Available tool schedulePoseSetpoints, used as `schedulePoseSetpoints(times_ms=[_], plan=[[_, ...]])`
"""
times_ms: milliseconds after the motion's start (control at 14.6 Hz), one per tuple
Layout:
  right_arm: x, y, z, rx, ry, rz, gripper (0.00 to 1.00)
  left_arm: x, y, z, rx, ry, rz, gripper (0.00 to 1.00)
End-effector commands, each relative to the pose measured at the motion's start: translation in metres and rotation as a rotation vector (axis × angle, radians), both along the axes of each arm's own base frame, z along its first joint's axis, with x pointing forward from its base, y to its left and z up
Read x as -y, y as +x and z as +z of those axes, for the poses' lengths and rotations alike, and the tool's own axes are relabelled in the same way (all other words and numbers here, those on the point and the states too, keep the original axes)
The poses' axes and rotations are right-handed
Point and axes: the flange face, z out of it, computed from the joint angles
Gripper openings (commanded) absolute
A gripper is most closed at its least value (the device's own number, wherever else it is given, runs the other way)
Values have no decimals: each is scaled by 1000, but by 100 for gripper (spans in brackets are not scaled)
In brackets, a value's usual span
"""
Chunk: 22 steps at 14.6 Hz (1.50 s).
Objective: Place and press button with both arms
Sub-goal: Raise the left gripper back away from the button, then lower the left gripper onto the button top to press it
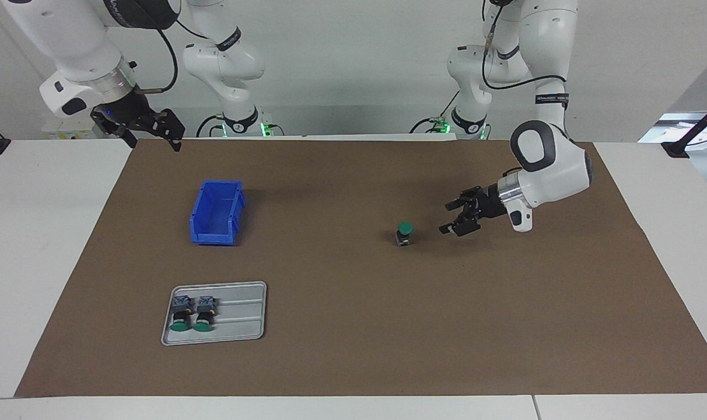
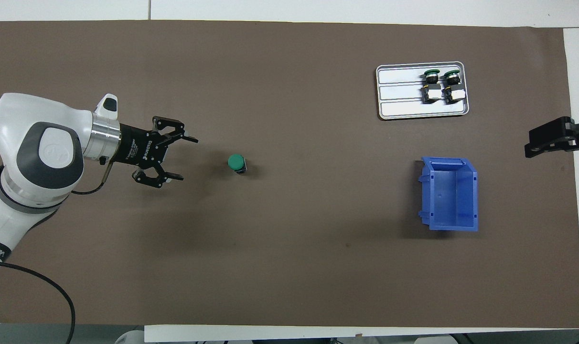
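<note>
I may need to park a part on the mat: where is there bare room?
Bare mat lies between the standing button and the blue bin, and along the whole edge farthest from the robots beside the tray. The tray's end holding two buttons is crowded; the open left gripper hangs beside the standing button.

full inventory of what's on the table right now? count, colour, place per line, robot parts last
button: 1, green cap on black body, standing cap-up on the mat, toward the left arm's end.
buttons in tray: 2, green caps, black bodies, lying side by side at one end of the tray.
tray: 1, grey metal, farther from the robots than the bin, toward the right arm's end.
bin: 1, blue, open top, nothing visible inside.
mat: 1, brown, covers most of the white table.
left gripper: 1, black, open, low beside the standing button, not touching it.
right gripper: 1, black, open, raised over the mat's edge at its own end, waiting.
</note>
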Motion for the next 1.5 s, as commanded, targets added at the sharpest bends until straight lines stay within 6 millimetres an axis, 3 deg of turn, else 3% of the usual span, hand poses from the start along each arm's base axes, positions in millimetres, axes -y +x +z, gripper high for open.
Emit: schedulePoseSetpoints(times_ms=[0,137,478,614,819,956,1297,1365,1434], plan=[[1,-2,0,4,23,19,99,5,8,24,52,79,-83,100],[1,-2,-1,2,23,19,99,12,12,37,90,129,-149,100],[1,-2,-1,2,23,19,99,52,7,63,188,310,-373,100],[1,-2,-1,2,23,17,99,54,8,71,190,316,-386,100],[1,-2,-1,2,23,19,99,73,4,91,246,448,-524,100],[1,-2,-1,2,23,19,99,96,-7,90,300,501,-660,99],[1,-2,-1,2,23,19,99,119,-17,91,365,477,-820,99],[1,-2,-1,2,23,19,99,122,-19,89,372,475,-827,97],[1,-2,0,4,23,19,99,133,-26,82,381,468,-836,88]])
